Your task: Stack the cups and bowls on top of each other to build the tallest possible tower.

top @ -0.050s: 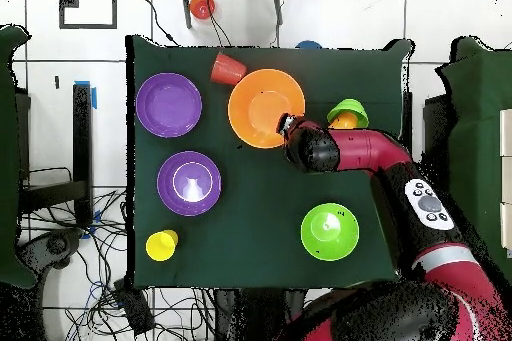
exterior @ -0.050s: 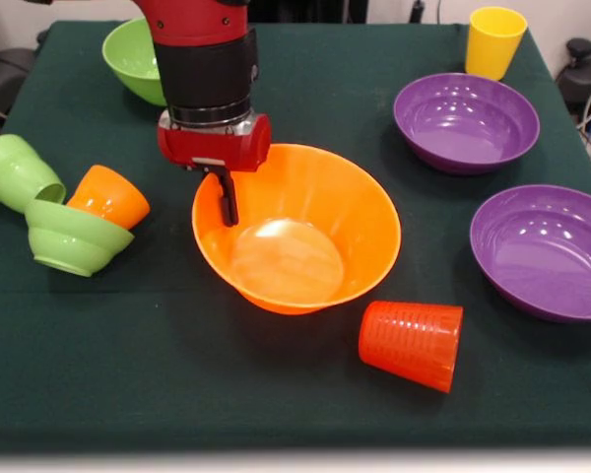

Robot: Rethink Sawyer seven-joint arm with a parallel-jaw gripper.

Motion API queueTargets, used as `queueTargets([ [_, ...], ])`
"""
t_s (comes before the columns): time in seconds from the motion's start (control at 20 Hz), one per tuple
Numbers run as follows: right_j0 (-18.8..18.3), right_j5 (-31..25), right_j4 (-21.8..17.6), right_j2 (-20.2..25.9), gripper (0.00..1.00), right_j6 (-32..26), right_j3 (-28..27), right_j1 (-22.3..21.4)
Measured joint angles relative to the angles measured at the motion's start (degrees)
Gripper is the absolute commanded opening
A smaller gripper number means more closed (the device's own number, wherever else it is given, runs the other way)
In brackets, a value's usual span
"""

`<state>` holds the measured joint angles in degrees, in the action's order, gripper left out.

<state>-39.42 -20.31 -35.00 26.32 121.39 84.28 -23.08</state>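
A large orange bowl (exterior @ -0.050s: 295, 232) (top @ -0.050s: 265, 107) stands mid-table. My gripper (exterior @ -0.050s: 227, 200) (top @ -0.050s: 288, 129) hangs at its left rim, reaching just inside. A red cup (exterior @ -0.050s: 412, 343) (top @ -0.050s: 227, 68) lies on its side in front of the bowl. At the left, a light green cup (exterior @ -0.050s: 15, 172) and an orange cup (exterior @ -0.050s: 108, 197) (top @ -0.050s: 345, 122) lie tipped beside a small light green bowl (exterior @ -0.050s: 74, 236) (top @ -0.050s: 349, 109). An upright yellow cup (exterior @ -0.050s: 494, 41) (top @ -0.050s: 161, 245) stands at the far right. No tower is in view.
Two purple bowls (exterior @ -0.050s: 466, 120) (exterior @ -0.050s: 547, 251) sit open side up on the right, also seen from overhead (top @ -0.050s: 189, 182) (top @ -0.050s: 168, 104). A medium green bowl (exterior @ -0.050s: 133, 54) (top @ -0.050s: 330, 232) stands behind the arm. The dark green cloth (exterior @ -0.050s: 177, 374) covers the table.
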Motion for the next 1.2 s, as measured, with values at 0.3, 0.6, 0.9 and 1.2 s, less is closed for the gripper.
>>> queueTargets([
  [0.3, 0.92, 0.04, 0.02, 0.02, 0.0, 0.0, -2.95, 1.87],
  [0.6, 1.65, 0.68, -0.31, -0.06, 1.0, 0.0, -5.02, 2.81],
  [0.9, 1.8, 0.67, -2.37, -0.21, 1.0, 0.0, -6.06, 4.36],
  [1.2, 1.96, 0.67, -3.45, -0.65, 1.0, 0.0, -6.59, 5.09],
])
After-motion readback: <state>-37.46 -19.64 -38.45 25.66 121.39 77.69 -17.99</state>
